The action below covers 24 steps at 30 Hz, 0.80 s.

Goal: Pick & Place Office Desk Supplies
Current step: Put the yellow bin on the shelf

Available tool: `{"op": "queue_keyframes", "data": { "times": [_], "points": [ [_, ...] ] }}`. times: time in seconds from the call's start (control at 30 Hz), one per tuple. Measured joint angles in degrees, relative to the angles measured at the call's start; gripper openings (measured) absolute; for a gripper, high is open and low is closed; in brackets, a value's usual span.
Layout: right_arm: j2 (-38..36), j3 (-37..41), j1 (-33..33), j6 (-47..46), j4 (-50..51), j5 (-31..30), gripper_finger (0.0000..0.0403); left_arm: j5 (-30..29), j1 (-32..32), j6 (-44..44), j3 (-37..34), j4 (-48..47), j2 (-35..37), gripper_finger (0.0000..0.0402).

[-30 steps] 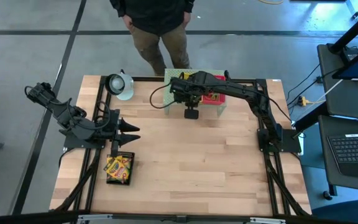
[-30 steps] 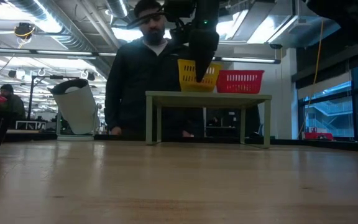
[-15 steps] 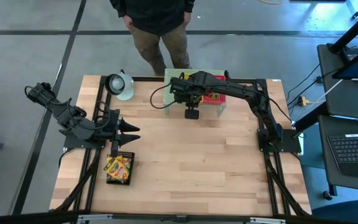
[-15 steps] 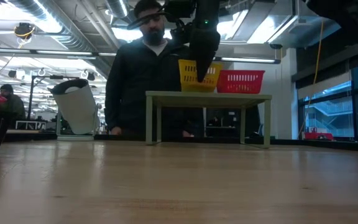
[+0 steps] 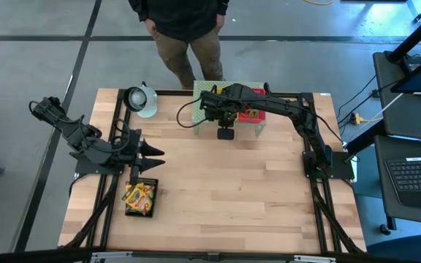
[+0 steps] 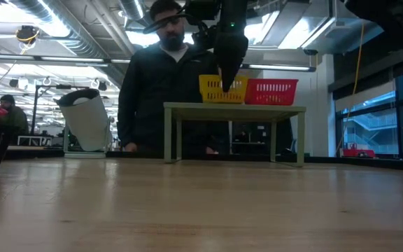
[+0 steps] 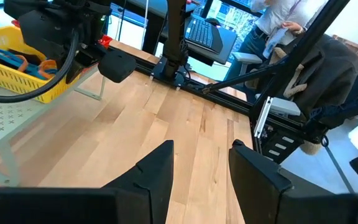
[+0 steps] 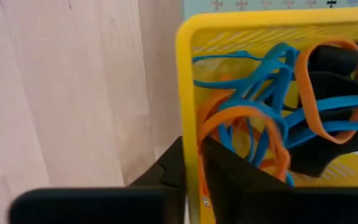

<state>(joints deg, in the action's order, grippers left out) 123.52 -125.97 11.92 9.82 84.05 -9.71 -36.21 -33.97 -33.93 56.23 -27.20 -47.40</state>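
A yellow mesh tray [image 8: 278,37] with blue and orange loops [image 8: 253,118] and black clips [image 8: 337,62] sits on the pale green shelf [image 6: 233,108] at the table's far edge. My right gripper [image 8: 191,180] points down over it. Its fingers stand open on either side of the tray's wall. Near the left edge my left gripper [image 7: 201,165] waits open above the table with nothing between its fingers. Yellow-green crayon boxes [image 5: 139,197] lie in a black tray at the near left. My right gripper comes from above with one finger [image 8: 166,171] outside the yellow tray's side wall [image 8: 188,93] and one finger [image 8: 229,180] inside it. Whether the fingers touch the wall I cannot tell. The tray rests on the shelf top.
A red mesh tray [image 6: 270,91] stands beside the yellow one on the shelf. A white object [image 5: 143,101] sits at the far left corner. A person [image 5: 185,29] stands behind the far edge. Bare wood [image 5: 232,190] fills the table's middle.
In the low view the yellow tray has dropped a little and now sits low and level on the shelf beside the red tray. My right gripper has kept its place above it.
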Motion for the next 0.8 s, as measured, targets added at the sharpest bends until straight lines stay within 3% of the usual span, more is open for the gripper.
{"op": "queue_keyframes", "data": {
  "times": [0.3,0.43,0.8],
  "points": [
    [0.0,0.0,0.0,-0.2,-0.4,-1.9,0.0134,0.5,0.0,0.0,0.0,0.0,0.0,0.0148],
    [0.0,0.0,0.0,-0.3,-0.4,-1.5,0.0161,5.7,0.0,0.0,0.0,0.0,0.0,0.0148],
    [0.0,-3.3,-0.3,-1.9,2.0,-1.3,0.0177,13.2,0.0,-1.3,0.0,0.0,0.0,0.0148]
  ]
}}
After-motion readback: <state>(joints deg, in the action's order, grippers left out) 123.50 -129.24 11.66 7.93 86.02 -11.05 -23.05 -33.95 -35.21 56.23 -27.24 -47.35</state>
